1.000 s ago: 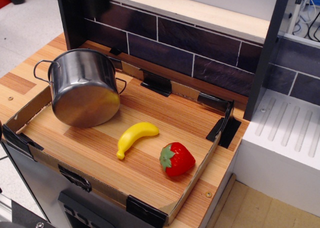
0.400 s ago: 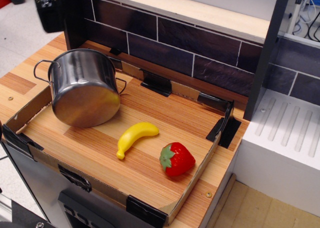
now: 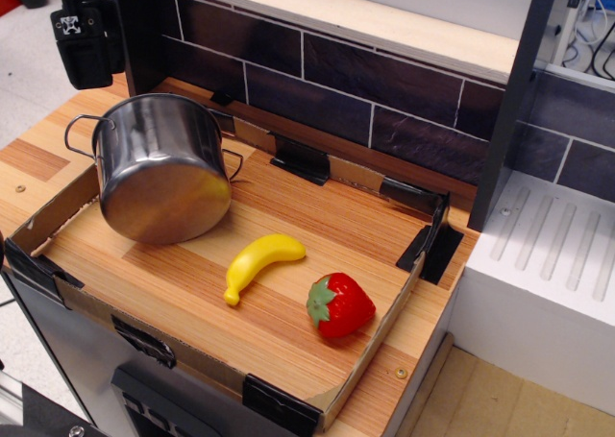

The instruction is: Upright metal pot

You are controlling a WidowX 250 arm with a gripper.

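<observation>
**One pot tipped, one banana, one strawberry**

The pincer [image 3: 86, 43] hangs at the top left corner, above the counter; whether its fingers are parted or clenched cannot be told from this view. Just below and to its right lies the single metal pot [image 3: 163, 168], tipped on its side in the cardboard-edged tray [image 3: 58, 221], its flat base facing the camera and its two wire loop handles at the far rim. Further from the pincer, toward lower right, lie one yellow banana [image 3: 259, 262] and, beyond it, one red strawberry [image 3: 338, 305], near each other but apart.
</observation>
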